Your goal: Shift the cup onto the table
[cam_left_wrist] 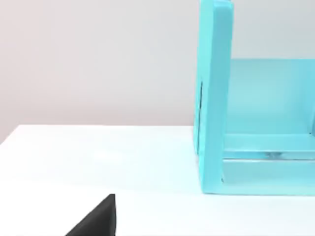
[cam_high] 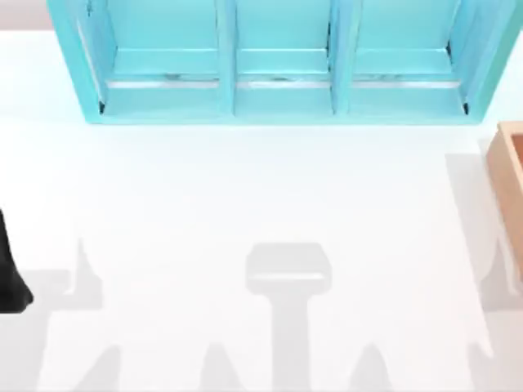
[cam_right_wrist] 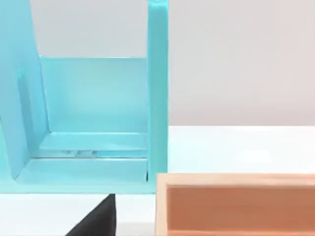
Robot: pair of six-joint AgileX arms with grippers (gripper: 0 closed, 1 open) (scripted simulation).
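Tabletop (cam_high: 245, 188): white, spans the top view. A turquoise three-bay shelf unit (cam_high: 278, 90) stands on it along the far edge. A tan wooden box (cam_high: 511, 175) sits at the right edge, near the shelf's right end, not touching it. Left arm (cam_high: 11, 269) is parked at the left edge. A dark tip of the left tool (cam_left_wrist: 96, 220) is low over the tabletop, facing the shelf's left end wall; open or closed, can't tell. A tip of the right tool (cam_right_wrist: 96, 219) faces the right bay and box; can't tell either.

No text, label, brand, number or sign can be read on the desk (cam_high: 245, 196), the turquoise shelf unit (cam_high: 278, 90) or the wooden box (cam_right_wrist: 236, 206).
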